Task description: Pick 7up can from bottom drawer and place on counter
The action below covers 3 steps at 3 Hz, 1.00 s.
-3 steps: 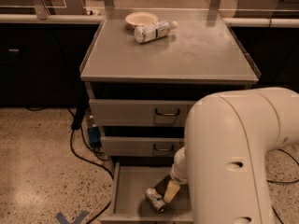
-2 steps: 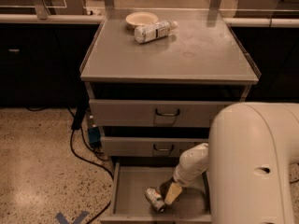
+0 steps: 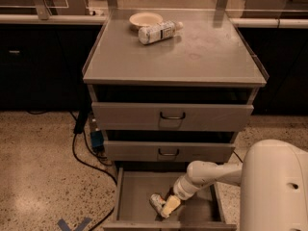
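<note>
The 7up can [image 3: 156, 201] lies on its side on the floor of the open bottom drawer [image 3: 137, 194], near the front middle. My gripper [image 3: 168, 206] reaches down into the drawer from the right, its pale fingers right beside and touching the can. The arm's white body fills the lower right corner. The counter [image 3: 207, 57] is the grey top of the cabinet, above the two shut drawers.
A clear plastic bottle [image 3: 159, 32] lies on its side at the back of the counter next to a pale bowl [image 3: 146, 19]. Black cables [image 3: 84, 153] and a small blue box [image 3: 96, 139] lie on the speckled floor left of the cabinet. Dark benches stand behind.
The arm's white body has drawn back to the lower right, uncovering more of the cabinet front. The gripper stays low in the drawer at the can.
</note>
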### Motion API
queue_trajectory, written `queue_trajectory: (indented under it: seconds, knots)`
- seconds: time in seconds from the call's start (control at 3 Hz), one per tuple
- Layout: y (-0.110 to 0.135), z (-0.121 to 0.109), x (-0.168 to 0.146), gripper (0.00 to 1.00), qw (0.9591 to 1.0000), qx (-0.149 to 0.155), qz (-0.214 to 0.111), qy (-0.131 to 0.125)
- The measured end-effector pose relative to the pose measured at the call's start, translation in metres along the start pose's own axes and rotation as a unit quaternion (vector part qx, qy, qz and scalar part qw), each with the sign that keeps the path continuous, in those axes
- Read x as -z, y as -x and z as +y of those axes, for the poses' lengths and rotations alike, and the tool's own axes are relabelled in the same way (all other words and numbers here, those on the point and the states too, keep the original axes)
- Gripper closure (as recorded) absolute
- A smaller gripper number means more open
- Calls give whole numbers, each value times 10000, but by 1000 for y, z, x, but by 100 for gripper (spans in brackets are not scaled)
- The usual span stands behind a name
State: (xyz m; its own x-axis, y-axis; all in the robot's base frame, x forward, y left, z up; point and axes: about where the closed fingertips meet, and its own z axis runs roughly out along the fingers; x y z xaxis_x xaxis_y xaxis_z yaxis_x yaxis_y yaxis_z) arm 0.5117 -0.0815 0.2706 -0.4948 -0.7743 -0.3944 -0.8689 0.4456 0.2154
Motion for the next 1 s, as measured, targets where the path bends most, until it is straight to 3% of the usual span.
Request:
queue_trajectory:
  seconds: [0.33,1.0]
  knots:
    - [0,0,0,0,10000,0,0,2]
    - [-11,4,-77,0,9974,77,29,722]
